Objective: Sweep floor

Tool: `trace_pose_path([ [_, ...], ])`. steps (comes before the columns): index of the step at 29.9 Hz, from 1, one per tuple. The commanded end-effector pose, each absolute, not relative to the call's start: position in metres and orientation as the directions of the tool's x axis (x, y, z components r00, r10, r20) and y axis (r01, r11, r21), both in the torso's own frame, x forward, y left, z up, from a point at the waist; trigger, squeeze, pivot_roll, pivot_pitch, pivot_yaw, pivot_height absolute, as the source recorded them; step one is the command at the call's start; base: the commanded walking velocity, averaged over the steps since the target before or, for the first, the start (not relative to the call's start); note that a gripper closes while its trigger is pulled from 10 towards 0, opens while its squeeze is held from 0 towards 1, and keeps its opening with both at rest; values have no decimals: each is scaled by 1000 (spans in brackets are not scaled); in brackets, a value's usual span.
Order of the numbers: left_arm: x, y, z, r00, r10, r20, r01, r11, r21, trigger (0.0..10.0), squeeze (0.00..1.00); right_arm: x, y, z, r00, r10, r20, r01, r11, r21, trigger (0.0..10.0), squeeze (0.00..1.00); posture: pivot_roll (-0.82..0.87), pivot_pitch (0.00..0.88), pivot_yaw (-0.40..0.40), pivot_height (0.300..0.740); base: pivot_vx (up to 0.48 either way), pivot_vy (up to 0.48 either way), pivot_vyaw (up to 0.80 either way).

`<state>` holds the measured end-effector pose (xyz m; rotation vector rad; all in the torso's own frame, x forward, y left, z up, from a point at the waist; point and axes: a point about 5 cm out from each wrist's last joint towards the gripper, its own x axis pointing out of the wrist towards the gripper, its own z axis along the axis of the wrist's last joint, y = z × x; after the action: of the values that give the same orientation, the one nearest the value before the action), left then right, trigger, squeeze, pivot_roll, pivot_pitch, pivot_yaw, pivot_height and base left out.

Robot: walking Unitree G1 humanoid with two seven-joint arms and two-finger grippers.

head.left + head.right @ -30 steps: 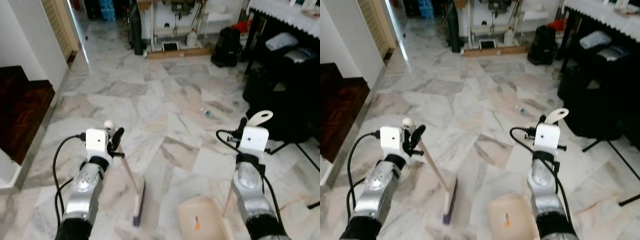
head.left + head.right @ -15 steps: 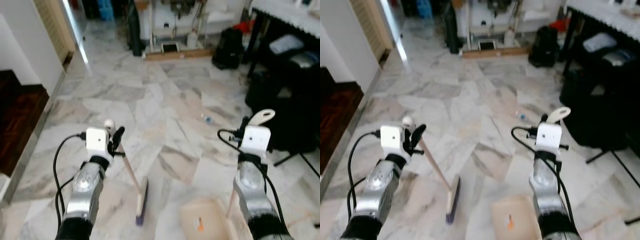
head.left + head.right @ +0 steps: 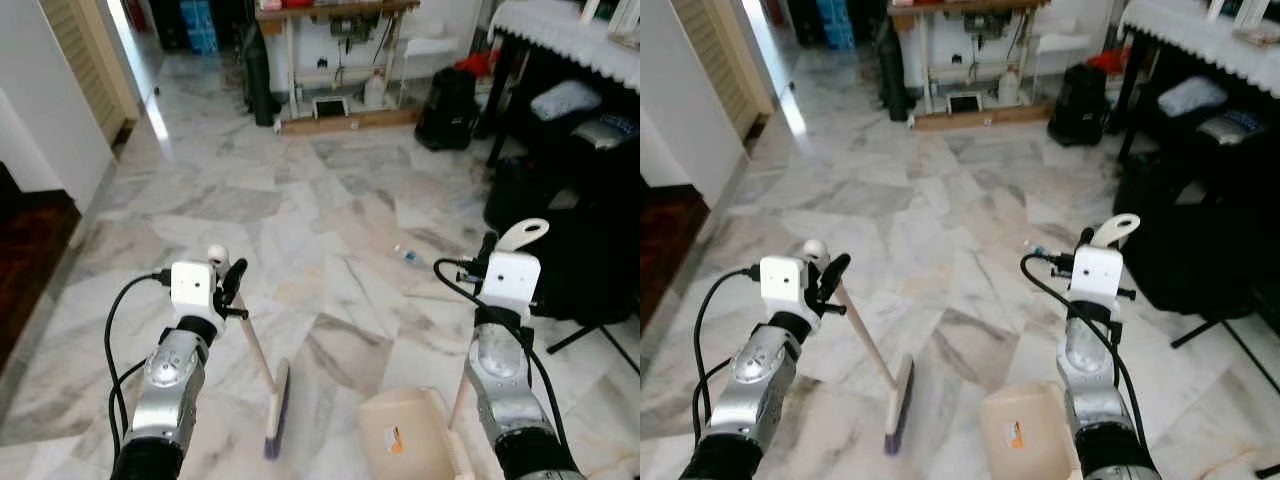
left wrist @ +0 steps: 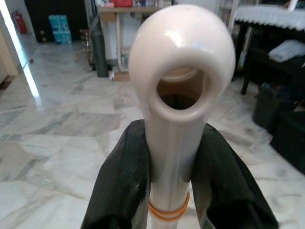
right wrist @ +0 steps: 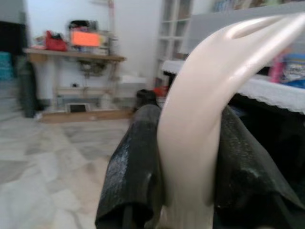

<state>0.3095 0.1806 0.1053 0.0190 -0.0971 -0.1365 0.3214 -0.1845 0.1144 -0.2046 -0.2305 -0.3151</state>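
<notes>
Marble floor ahead of us, small litter lying well ahead. Our left hand is clamped near the top of the broom, bristles on the floor between our arms; our right hand is clamped on the dustpan handle. Both look light and stiff; the glossy handles may slip, so grip below the knob.

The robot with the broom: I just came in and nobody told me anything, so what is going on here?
It is sweeping a marble floor. Its left pincer is shut on the broom handle, with the broom head down on the tiles. Its right pincer is shut on the dustpan handle, the dustpan low beside the broom. A small piece of litter lies ahead, not yet reached.
</notes>
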Motion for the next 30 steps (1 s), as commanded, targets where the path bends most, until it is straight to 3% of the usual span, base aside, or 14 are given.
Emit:
trace_pose_path([
  [1, 313, 177, 120, 976, -149, 162, 143, 989, 47, 10000, 0, 322, -190, 125, 907, -298, 296, 350, 927, -138, 10000, 0, -139, 0, 45, 740, 382, 0, 0],
  [30, 311, 181, 116, 981, -127, 148, 121, 991, 54, 10000, 0, 321, -189, 125, 905, -297, 305, 349, 928, -132, 10000, 0, -91, 0, 44, 740, 380, 0, 0],
])
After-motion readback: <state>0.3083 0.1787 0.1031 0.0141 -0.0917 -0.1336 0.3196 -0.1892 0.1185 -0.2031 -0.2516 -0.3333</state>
